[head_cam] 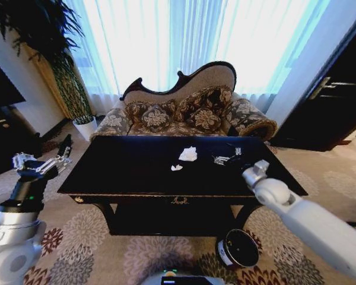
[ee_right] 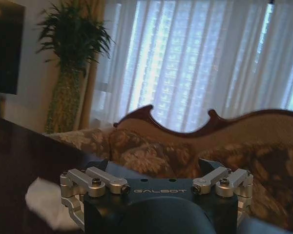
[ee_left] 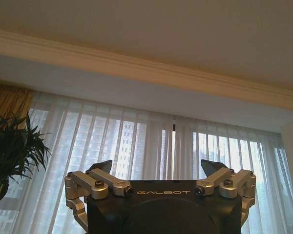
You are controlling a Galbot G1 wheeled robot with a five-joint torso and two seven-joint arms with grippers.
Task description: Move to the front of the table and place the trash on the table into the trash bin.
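Both our left claw (ee_left: 157, 170) and right claw (ee_right: 155, 168) gape; the crumpled white paper (head_cam: 188, 154) on the bench (head_cam: 136, 172) looks light and squashy, so we'd pinch its bulk.

The table (head_cam: 136, 172), in the middle of the head view, looks like glossy black wood, its top mirror-smooth, with a gold-toned trim along the front edge. On it, the trash (head_cam: 188, 154) is crumpled white paper, matt and creased. The trash bin (head_cam: 238, 248), at the lower right, has a smooth dark wall and a pale rim. The sofa (head_cam: 190, 113) behind is floral woven cloth in a polished dark wood frame. The left gripper (ee_left: 157, 173) and right gripper (ee_right: 154, 169) have brushed metal links on matt black housings
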